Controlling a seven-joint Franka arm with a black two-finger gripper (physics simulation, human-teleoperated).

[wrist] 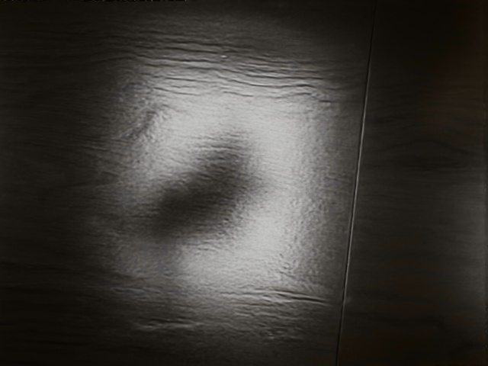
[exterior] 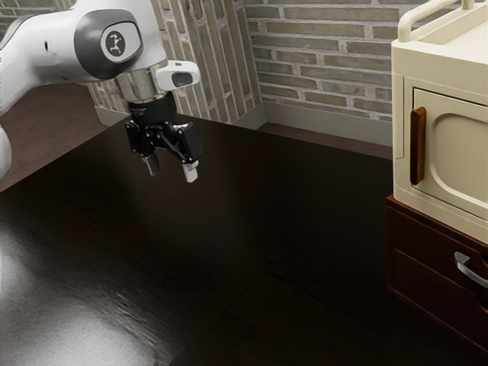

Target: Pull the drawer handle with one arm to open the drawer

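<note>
On the exterior view's right sits the handle (exterior: 462,264); well apart, parted jaws.

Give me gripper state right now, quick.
Gripper: open, fingers apart, holding nothing, above the dark table.
</note>
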